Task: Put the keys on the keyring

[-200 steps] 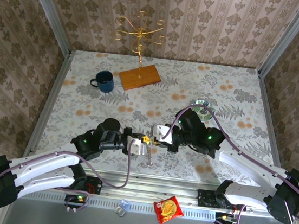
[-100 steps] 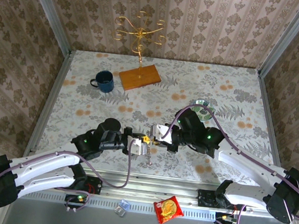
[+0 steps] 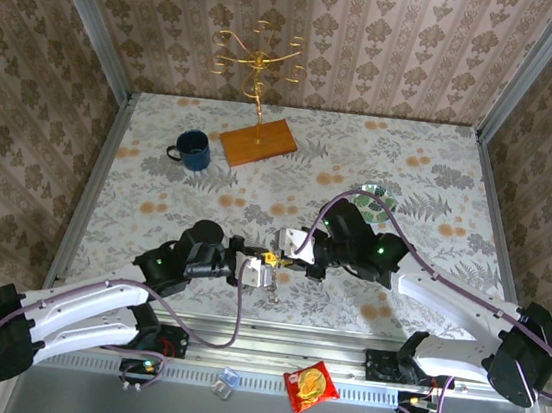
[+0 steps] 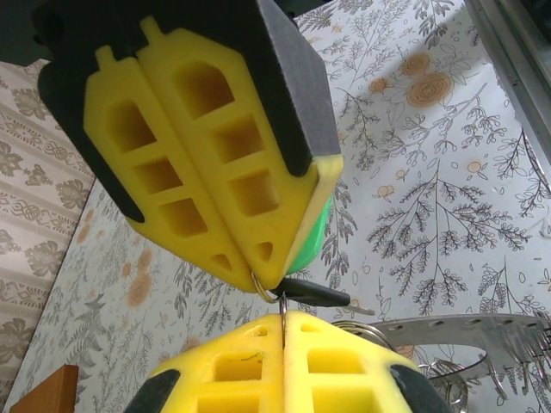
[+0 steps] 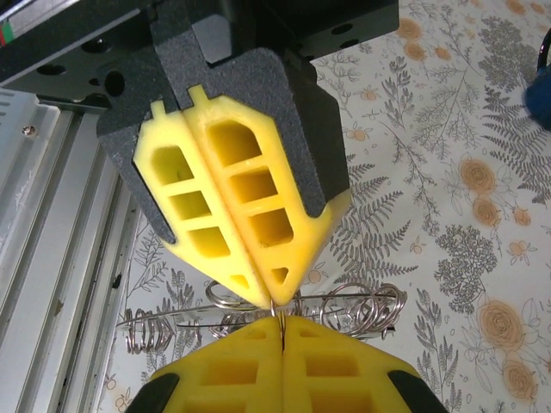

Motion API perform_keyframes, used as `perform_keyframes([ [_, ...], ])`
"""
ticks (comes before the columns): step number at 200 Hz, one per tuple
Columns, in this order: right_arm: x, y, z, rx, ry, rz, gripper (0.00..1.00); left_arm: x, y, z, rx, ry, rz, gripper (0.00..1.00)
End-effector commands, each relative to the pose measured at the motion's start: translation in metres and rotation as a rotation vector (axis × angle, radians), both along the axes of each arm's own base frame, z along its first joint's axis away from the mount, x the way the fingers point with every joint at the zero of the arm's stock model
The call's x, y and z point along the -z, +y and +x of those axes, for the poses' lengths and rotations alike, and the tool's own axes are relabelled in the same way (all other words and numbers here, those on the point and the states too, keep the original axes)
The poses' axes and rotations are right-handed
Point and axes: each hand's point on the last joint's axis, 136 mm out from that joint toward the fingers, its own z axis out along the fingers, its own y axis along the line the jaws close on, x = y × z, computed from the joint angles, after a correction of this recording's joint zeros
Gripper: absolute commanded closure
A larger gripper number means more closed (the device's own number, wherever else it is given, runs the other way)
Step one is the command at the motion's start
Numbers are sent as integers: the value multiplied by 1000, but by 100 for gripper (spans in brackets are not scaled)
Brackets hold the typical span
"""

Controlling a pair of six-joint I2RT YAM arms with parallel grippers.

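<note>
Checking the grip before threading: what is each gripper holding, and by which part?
The keyring, by its thin wire: the left gripper pinches one side of the loop, the right gripper the opposite side.

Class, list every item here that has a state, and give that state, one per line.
left pincer: shut on the keyring
right pincer: shut on the keyring
green key: off the table, behind the right pincer's tips
dark key: off the table, beside the keyring
blue mug: upright
gold stand: upright
</note>
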Motion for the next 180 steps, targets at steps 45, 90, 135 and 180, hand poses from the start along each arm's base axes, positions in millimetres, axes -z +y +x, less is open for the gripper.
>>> perform_keyframes([
  [45, 28, 0, 4, 24, 35, -41, 100, -15, -5, -2, 13, -55, -89, 100],
  [90, 37, -3, 6, 36, 56, -73, 100, -12, -4, 0, -2, -62, -100, 100],
  [135, 44, -1, 9, 49, 86, -80, 100, -6, -3, 0, -13, -51, -112, 100],
  [180, 45, -4, 15, 83, 118, -57, 100, -5, -2, 1, -27, -46, -132, 100],
])
